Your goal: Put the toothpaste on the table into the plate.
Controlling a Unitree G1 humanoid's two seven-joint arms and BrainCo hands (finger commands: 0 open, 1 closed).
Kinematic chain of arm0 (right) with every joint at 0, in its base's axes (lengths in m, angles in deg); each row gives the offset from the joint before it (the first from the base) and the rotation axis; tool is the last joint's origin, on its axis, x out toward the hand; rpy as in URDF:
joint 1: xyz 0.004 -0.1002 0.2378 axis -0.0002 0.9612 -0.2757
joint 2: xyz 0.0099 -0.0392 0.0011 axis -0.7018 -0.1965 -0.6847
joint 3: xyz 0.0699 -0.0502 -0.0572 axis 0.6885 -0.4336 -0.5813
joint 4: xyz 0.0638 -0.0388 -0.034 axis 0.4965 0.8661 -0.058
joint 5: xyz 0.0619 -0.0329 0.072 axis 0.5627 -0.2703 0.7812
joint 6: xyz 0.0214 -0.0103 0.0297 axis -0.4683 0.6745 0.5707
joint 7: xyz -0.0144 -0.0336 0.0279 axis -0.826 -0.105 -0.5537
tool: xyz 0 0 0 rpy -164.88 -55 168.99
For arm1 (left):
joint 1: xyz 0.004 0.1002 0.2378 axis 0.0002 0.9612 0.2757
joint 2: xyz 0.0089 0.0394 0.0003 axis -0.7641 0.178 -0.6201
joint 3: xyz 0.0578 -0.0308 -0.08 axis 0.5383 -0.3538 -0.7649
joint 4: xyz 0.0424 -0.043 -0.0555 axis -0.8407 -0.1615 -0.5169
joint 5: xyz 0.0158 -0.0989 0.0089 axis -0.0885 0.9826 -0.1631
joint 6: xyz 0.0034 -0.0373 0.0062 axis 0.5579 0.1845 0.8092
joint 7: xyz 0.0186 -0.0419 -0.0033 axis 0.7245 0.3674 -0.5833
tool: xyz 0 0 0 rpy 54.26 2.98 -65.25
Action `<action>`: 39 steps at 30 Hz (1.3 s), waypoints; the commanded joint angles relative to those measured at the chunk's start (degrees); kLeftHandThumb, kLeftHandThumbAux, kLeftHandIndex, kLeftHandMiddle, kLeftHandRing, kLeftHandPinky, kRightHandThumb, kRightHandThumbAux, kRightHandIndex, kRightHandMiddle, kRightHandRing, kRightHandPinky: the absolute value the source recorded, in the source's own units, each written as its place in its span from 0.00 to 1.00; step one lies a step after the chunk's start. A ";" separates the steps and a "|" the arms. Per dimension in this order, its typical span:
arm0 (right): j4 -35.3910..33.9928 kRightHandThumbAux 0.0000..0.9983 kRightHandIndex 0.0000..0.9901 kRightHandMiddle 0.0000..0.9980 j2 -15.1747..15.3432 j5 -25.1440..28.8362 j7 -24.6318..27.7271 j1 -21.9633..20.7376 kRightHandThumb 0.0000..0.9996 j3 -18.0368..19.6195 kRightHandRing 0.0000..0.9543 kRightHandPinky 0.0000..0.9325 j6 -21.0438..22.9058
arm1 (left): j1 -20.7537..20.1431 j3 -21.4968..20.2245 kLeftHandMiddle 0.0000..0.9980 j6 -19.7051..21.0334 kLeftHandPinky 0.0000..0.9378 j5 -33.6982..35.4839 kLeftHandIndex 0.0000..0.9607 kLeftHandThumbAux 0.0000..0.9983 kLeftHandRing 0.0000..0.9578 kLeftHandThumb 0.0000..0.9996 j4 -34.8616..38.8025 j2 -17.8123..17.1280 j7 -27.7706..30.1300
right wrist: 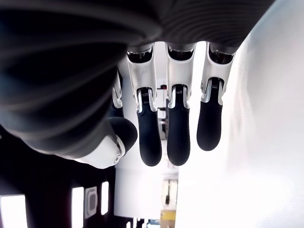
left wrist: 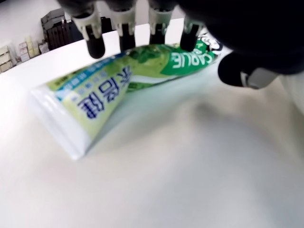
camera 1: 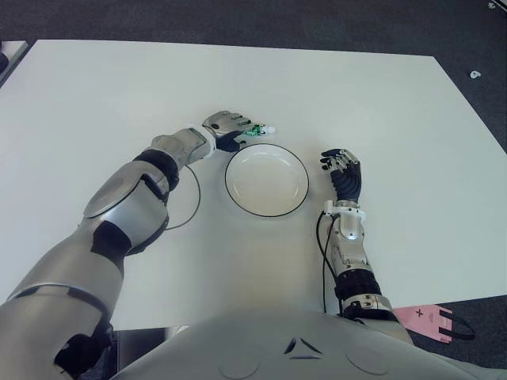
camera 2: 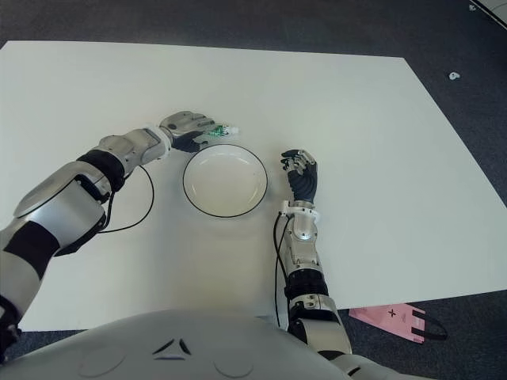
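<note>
The toothpaste (left wrist: 118,88) lies on the table (camera 1: 380,103) under the left robot hand (camera 1: 226,127) — fingers spread above it, not clamped.

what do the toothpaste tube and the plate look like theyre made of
Toothpaste tube: soft plastic laminate by its look, glossy printed skin, dented and creased under the left hand. Plate: probably glazed ceramic or melamine, smooth white with a thin dark rim; the views can't settle which.

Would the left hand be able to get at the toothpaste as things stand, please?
Probably yes. The left hand is already over the toothpaste, its fingertips along the tube but not yet closed on it. Nothing lies between them; the plate sits just beside, and the right hand shows beyond it.
</note>
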 commanded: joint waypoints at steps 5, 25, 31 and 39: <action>4.21 0.73 0.43 0.47 -0.81 0.16 -0.18 5.40 0.72 0.11 0.48 0.50 4.80 | 4.21 2.45 0.00 0.37 0.02 -2.18 0.00 0.24 0.00 0.57 -2.47 1.09 3.29; 2.79 0.73 0.43 0.47 -0.90 -0.03 -0.70 6.13 0.72 0.12 0.48 0.50 5.50 | 5.08 -3.64 0.00 4.08 0.12 4.92 0.00 0.30 0.00 0.60 -4.18 1.53 12.22; 2.13 0.73 0.43 0.47 -0.76 0.24 -0.37 6.45 0.72 0.15 0.48 0.50 6.02 | 5.04 -7.95 0.00 6.51 0.17 9.76 0.00 0.34 0.01 0.65 -4.33 1.87 18.91; 1.27 0.73 0.43 0.47 -0.49 0.18 0.12 6.93 0.72 0.02 0.47 0.50 6.39 | 4.99 -15.45 0.00 9.57 0.20 17.28 0.00 0.37 0.06 0.73 -4.56 1.44 26.11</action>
